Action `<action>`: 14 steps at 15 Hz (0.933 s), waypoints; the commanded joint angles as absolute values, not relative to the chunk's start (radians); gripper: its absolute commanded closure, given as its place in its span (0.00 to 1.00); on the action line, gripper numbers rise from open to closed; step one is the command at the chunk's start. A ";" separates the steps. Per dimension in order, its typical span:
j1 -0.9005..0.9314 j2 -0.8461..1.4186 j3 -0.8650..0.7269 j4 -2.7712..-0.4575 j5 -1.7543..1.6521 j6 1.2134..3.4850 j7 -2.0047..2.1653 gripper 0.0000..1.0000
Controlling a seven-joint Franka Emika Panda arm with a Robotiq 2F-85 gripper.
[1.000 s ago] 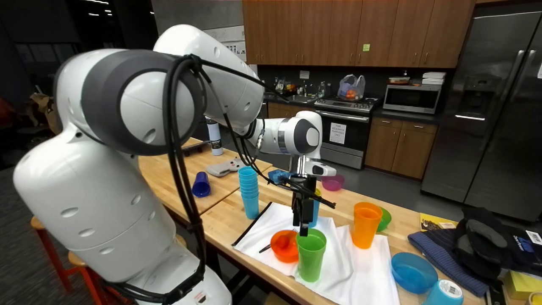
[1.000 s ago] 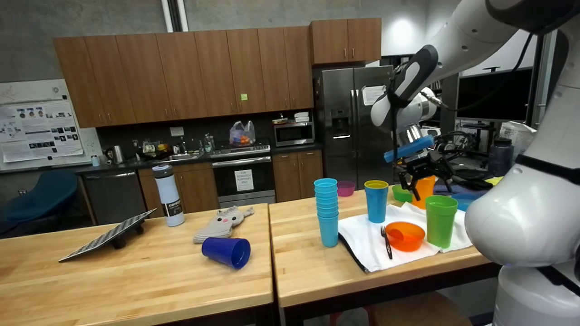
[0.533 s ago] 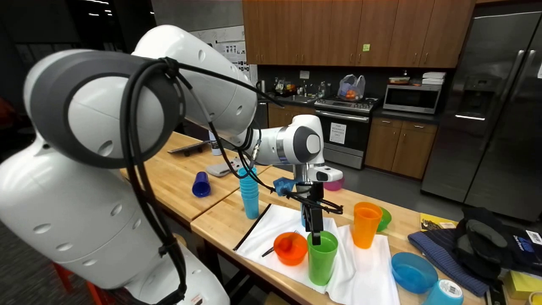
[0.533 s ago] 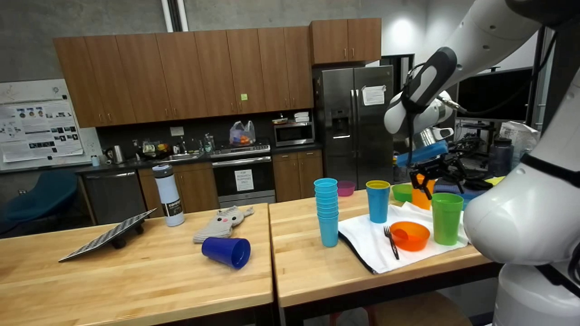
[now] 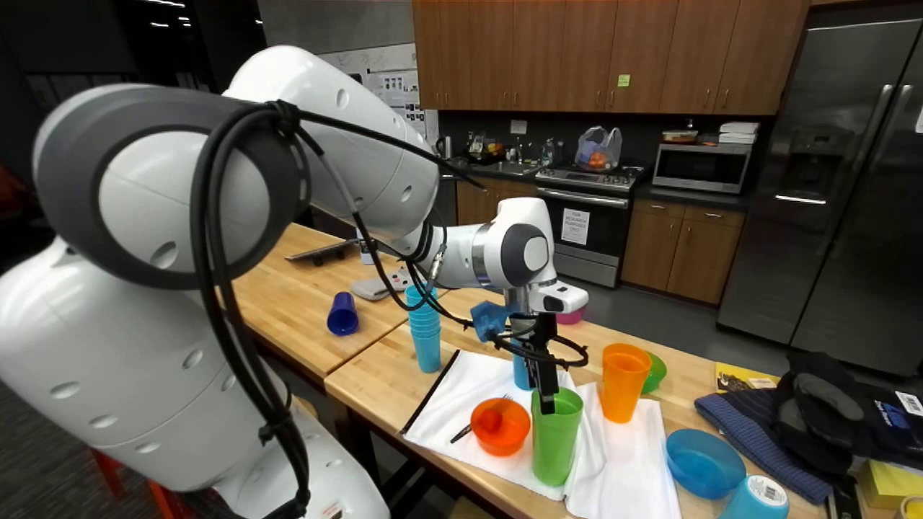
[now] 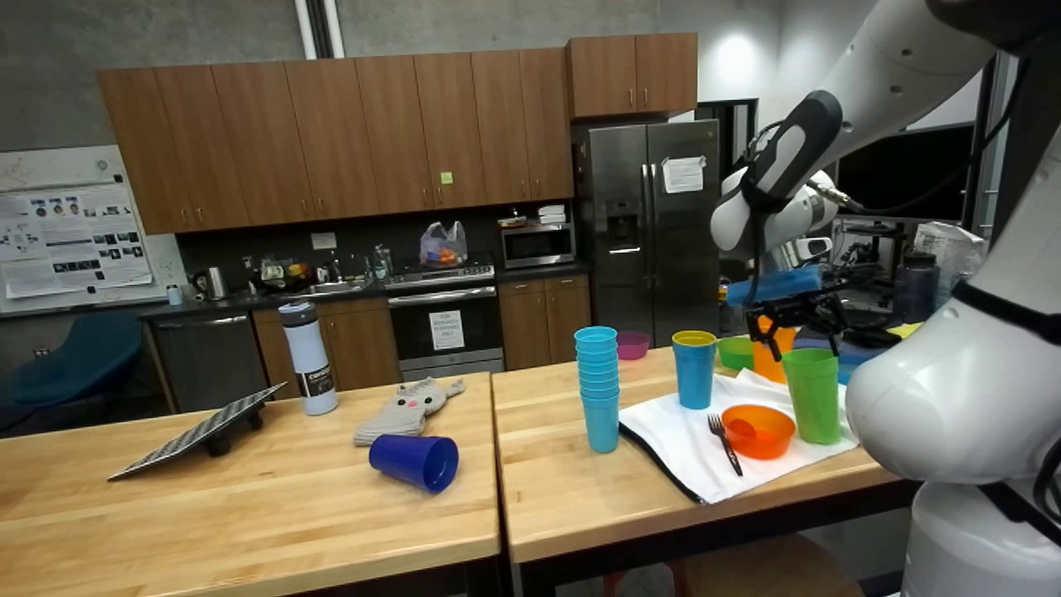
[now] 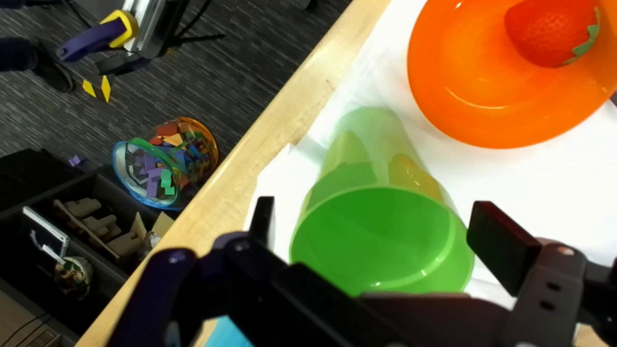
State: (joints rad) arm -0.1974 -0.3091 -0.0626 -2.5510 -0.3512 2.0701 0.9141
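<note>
A green cup (image 7: 381, 236) stands on a white cloth (image 5: 627, 461) near the table's edge, leaning slightly in an exterior view (image 6: 812, 398). My gripper (image 7: 376, 217) is open at the cup's rim, one finger on each side of it. White cloth shows between the left finger (image 7: 262, 217) and the cup. The right finger (image 7: 501, 246) is at or very near the rim; contact cannot be told. Beside the cup sits an orange bowl (image 7: 482, 96) with a red strawberry (image 7: 552, 31) in it. A dark fork (image 6: 725, 444) lies beside the bowl.
On the table stand an orange cup (image 5: 624, 382), a blue cup with yellow inside (image 6: 695, 373) and stacked light-blue cups (image 6: 599, 398). A blue bowl (image 5: 705, 461) and dark gloves (image 5: 815, 411) lie farther along. A dark blue cup (image 6: 413, 461) lies on its side.
The arm has lowered a little and shifted, and the green cup, cloth, orange bowl and fork have slid the same way along the table. The cup now leans slightly. The jaws stay open.
</note>
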 commanded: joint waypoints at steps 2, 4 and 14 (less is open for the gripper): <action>-0.208 -0.323 -0.062 -2.587 -0.351 2.123 0.897 0.00; -0.207 -0.327 -0.064 -2.594 -0.343 2.134 0.886 0.00; -0.210 -0.405 -0.068 -2.642 -0.332 2.136 0.844 0.00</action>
State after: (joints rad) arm -0.1981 -0.3286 -0.0620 -2.5921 -0.3484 2.1343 0.8905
